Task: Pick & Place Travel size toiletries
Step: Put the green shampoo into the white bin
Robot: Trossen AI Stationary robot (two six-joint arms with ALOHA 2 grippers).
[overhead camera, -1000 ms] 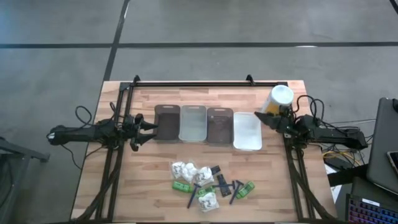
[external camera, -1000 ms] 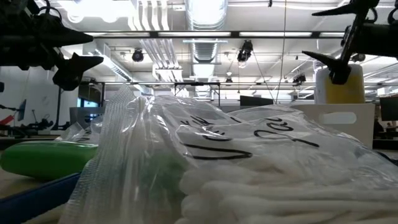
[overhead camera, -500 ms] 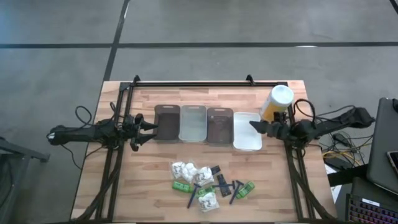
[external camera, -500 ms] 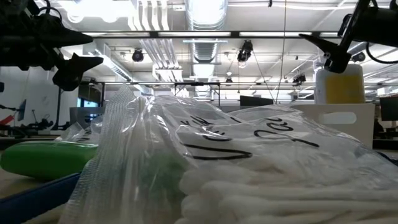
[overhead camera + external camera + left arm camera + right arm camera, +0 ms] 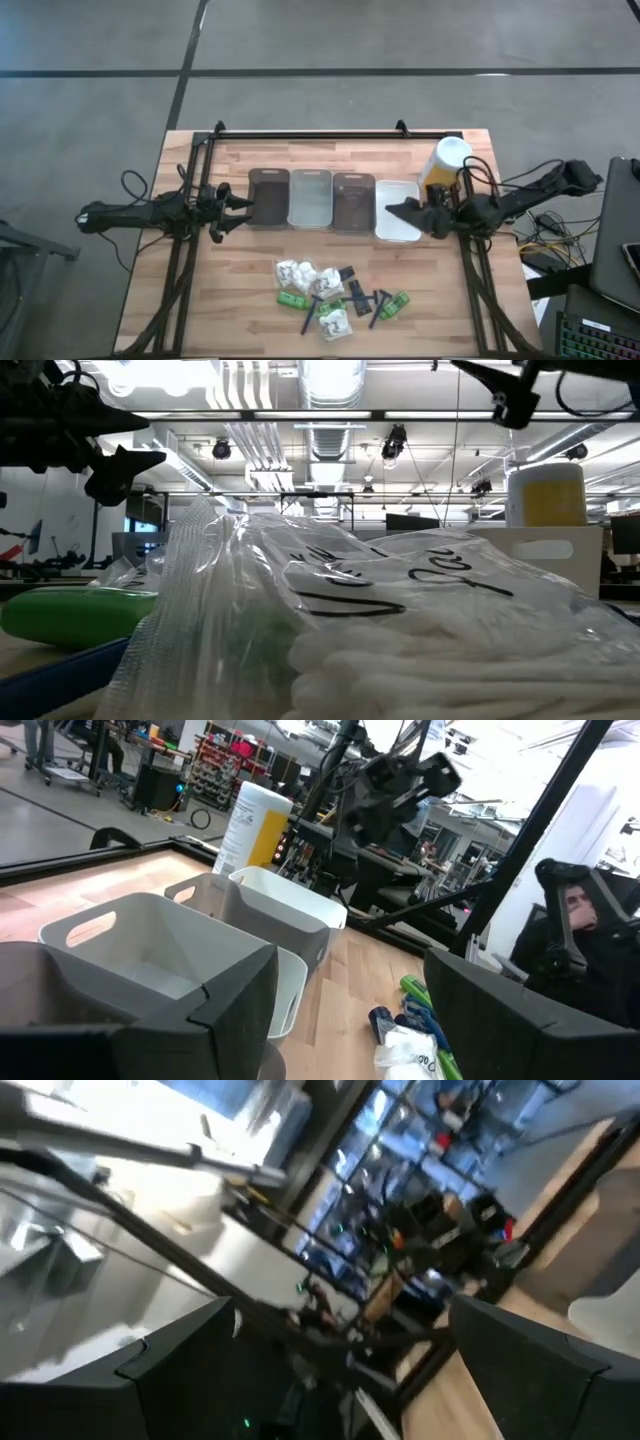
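I see right gripper (image 5: 405, 210) over white rectangular tray (image 5: 397, 228), fingers spread, empty. Left gripper (image 5: 246, 203) beside brown tray (image 5: 267, 201), fingers spread. Pile of green tubes, white packets, blue razors (image 5: 335, 297) lies near front table edge, apart from both.

L arm: my left gripper (image 5: 243, 209) low at table's L edge, fingers apart | R arm: my right gripper (image 5: 408, 212) raised, fingers apart

Light: even and soft over your bench (image 5: 240, 300), faint shadows | Glare: ceiling lights blown out at your low view's upper left | Blur: right wrist view smeared; near packet (image 5: 400, 630) unfocused
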